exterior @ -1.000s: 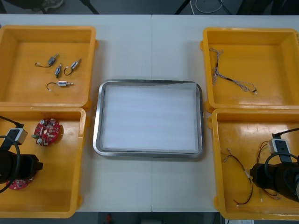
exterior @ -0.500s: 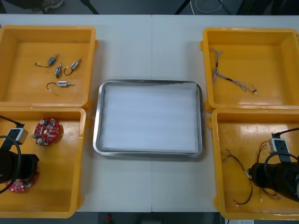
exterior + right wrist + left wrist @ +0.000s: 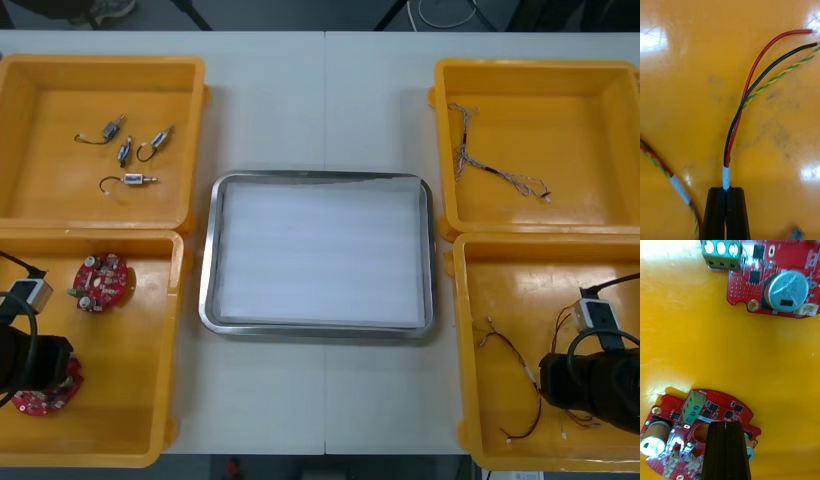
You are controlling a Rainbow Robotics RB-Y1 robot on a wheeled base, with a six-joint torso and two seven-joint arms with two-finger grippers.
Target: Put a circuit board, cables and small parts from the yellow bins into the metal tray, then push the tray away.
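Pinching the white sleeve of a red, black and yellow cable [image 3: 726, 174] between its tips, the right claw [image 3: 726, 188] is closed and sits low in the lower-right bin [image 3: 500, 290], at the lower right of the frame. The cable's loose wires fan out over the bin floor beyond the fingers, and another cable [image 3: 677, 183] lies just beside them.

At the lower left of the frame the left claw [image 3: 726, 423] is in the lower-left bin [image 3: 130, 380]. Its fingers are pressed together over a round red circuit board [image 3: 715, 408]. I cannot tell whether they grip the board or only rest above it. A second circuit board [image 3: 771, 281] lies apart from it, farther up the same bin.

The metal tray [image 3: 210, 270], white inside, sits in the middle of the desk [image 3: 320, 100] between the bins, with nothing in it. Small metal parts [image 3: 125, 150] lie in the upper-left bin [image 3: 60, 200], and a thin twisted cable [image 3: 490, 170] lies in the upper-right bin [image 3: 580, 130].
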